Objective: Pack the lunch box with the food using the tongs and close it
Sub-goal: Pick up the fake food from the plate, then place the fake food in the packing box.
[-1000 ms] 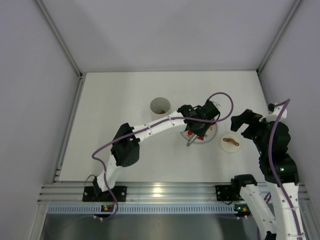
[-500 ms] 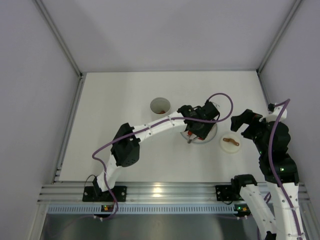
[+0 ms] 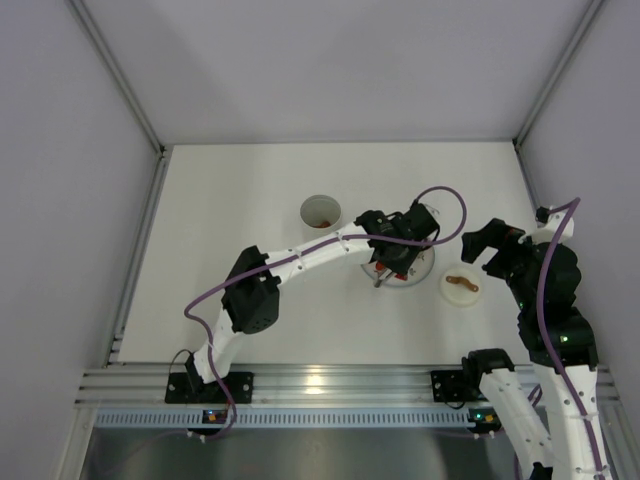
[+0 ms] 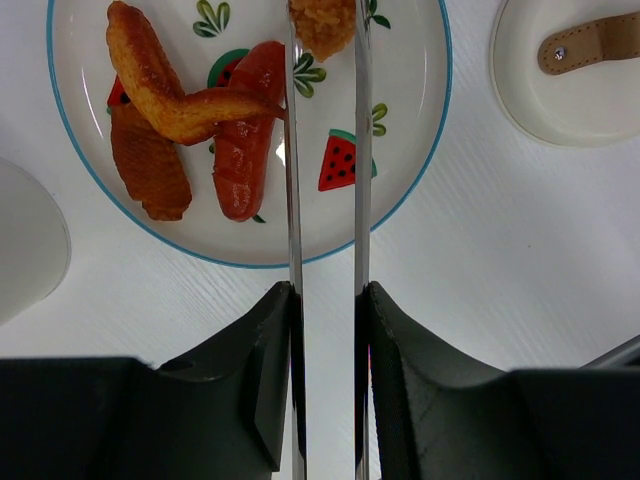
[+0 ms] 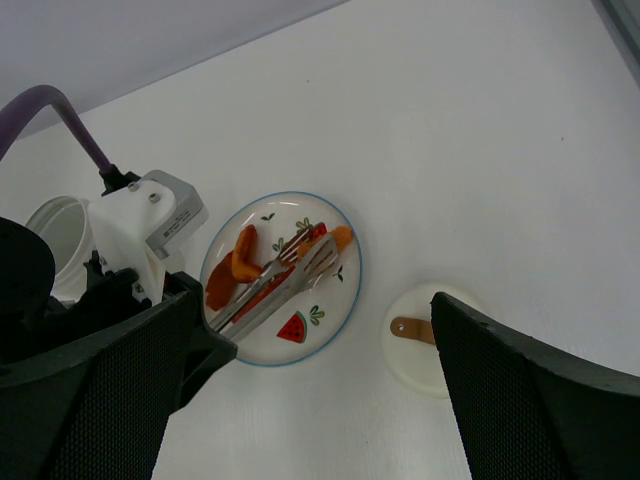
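Note:
My left gripper is shut on the metal tongs, low over the plate. The tong tips pinch an orange breaded piece at the plate's far side. More food lies on the plate: a red sausage, a fried wing and a brown piece. The lunch box, a white cup, stands to the plate's left with something orange inside. My right gripper hangs open and empty above the table right of the plate, near the lid.
The round white lid with a brown strap handle lies on the table right of the plate. Grey walls enclose the white table on three sides. The left arm stretches across just in front of the lunch box.
The tongs' handle end has shifted a little over the plate's near edge. The right arm has not moved.

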You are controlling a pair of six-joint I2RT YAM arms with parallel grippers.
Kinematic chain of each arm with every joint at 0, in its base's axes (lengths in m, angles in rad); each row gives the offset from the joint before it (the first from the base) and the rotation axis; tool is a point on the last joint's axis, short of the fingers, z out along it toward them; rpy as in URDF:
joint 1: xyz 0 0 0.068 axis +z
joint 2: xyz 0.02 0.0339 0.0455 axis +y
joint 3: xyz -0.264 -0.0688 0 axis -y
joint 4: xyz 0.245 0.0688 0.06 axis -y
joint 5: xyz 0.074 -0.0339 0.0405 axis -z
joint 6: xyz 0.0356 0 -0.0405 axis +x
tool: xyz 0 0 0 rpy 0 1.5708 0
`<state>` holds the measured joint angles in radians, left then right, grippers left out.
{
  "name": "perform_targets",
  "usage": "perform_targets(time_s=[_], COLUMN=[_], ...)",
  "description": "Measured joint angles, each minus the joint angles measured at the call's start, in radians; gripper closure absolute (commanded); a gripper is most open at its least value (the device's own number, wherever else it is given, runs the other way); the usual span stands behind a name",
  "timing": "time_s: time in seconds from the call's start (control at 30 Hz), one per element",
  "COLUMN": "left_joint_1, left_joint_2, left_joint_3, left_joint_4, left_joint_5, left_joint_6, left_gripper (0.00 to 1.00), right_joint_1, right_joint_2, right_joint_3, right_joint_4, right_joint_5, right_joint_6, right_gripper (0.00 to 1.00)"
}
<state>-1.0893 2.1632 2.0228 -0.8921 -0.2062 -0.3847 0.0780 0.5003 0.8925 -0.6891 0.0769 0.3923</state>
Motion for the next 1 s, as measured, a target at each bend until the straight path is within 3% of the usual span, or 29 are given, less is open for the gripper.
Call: perform_targets(time_s=[0.4,0.7,1.0], left_joint_1=[0.000,0.000,0.006], left_joint_2=[-0.048,-0.205,-0.427], left_joint_3=[-0.002,-0.012,-0.161], left_joint_4=[-0.002,-0.001,-0.034], left_joint_5=[-0.001,-0.045,-0.176], left_joint_6=[0.013,0.015,-0.007], left_gripper=[0.77,0.75,0.71], right_joint_1=[0.000,0.000,0.000], right_joint_2=[0.000,0.000,0.002], right_joint_3=[0.000,0.000,0.000], right_joint_4=[0.000,0.000,0.000], right_joint_5=[0.000,0.000,-0.009], right_joint_6=[0.000,0.000,0.001], right_gripper=[0.00,0.01,0.01])
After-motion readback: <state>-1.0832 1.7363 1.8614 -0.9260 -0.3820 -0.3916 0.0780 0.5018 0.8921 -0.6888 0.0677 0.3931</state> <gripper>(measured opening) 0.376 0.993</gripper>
